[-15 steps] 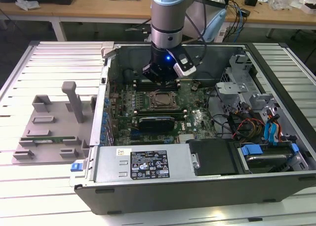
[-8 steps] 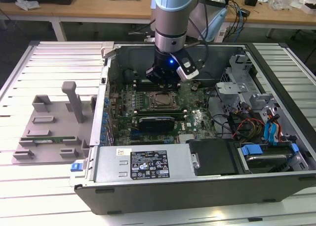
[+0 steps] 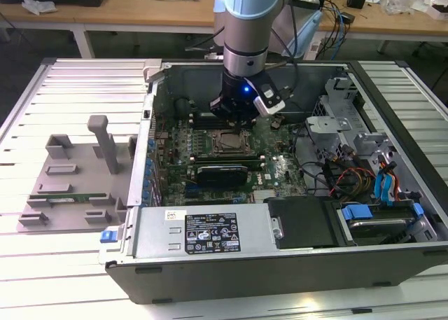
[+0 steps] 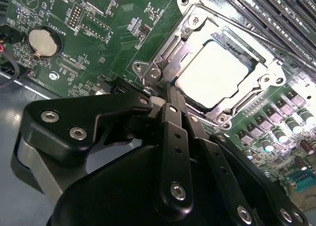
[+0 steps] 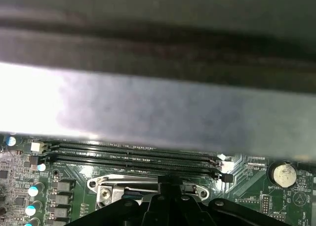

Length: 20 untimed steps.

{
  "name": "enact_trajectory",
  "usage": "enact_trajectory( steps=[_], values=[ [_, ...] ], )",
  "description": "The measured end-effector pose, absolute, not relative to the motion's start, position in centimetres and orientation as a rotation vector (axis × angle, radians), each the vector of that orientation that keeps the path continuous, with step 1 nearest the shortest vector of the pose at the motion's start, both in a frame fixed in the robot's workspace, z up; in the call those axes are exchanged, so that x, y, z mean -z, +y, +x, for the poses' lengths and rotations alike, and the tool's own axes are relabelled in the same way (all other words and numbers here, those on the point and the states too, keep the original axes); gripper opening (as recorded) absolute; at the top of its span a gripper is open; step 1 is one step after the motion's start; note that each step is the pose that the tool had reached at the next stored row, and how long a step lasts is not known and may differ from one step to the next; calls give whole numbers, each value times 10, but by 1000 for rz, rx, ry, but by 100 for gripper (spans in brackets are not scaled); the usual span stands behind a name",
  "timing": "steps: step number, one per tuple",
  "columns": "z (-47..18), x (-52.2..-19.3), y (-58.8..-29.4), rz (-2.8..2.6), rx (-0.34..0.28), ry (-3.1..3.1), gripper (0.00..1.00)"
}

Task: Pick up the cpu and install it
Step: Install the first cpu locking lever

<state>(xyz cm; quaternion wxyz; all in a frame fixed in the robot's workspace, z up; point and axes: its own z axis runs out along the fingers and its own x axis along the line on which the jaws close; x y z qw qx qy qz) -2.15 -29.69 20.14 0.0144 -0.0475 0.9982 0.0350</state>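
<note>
In the exterior view the tool [image 3: 236, 118] hangs low inside the open computer case [image 3: 392, 89], which lies on the slatted desk [image 3: 70, 89], right above the socket frame [image 3: 228, 143] on the motherboard [image 3: 280, 169]; from here I cannot tell whether it is clenched or released. Just past the tool on the exterior view's right hang loose cables [image 3: 336, 176] and the drive cage [image 3: 336, 110], and well off to the exterior view's left a grey fixture tray [image 3: 70, 180] stands on the desk. In the second wrist view the cpu [image 4: 215, 75] lies flat within the socket frame [image 4: 163, 63], its pale metal top bare, apparently already seated; the tool [image 4: 163, 100] appears drawn together, its tips beside the frame's hinged edge and holding nothing I can make out. To finish this well, I judge the chip should sit level and square, and any press should go straight down, off the small capacitors [image 4: 276, 132] close under the tool. The coin battery [image 4: 42, 42] lies well aside. In the first wrist view the tool [image 5: 170, 184] sits against the frame's metal edge [image 5: 108, 186], with the memory slots [image 5: 133, 154] just beyond and a case wall [image 5: 158, 107] looming close over them, limiting room.
</note>
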Motion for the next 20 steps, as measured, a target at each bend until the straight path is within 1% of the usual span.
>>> enact_trajectory(
  steps=[10, 20],
  values=[
    [-20, -203, -299, -148, -110, 3108, 11],
    [-27, -206, -287, -152, -107, 3107, 11]
  ],
)
